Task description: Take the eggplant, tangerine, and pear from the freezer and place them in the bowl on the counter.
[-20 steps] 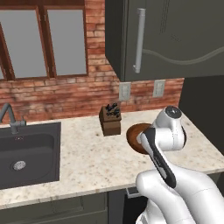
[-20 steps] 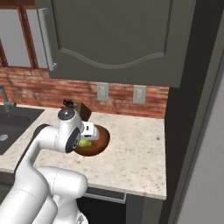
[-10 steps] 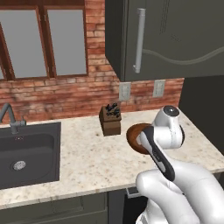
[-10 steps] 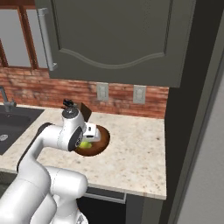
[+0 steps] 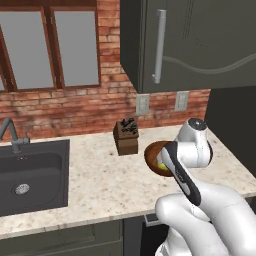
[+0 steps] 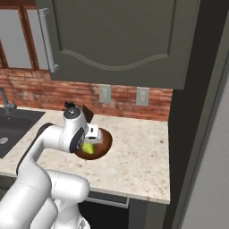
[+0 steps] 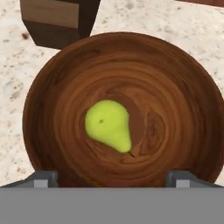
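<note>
A red brick wall runs behind the beige speckled counter, with two pale outlet plates set into it just beneath the wall cabinet. That dark grey-green cabinet hangs above the counter's right end and carries a long metal handle. At the wall's left a brown-framed window shows flat grey panes. A dark sink with a grey faucet sits inset at the counter's left end. Dark cabinet fronts stand below the counter's front edge. A tall dark panel rises at the counter's right end.

One pear, one bowl, one knife block, two wall outlets.
</note>
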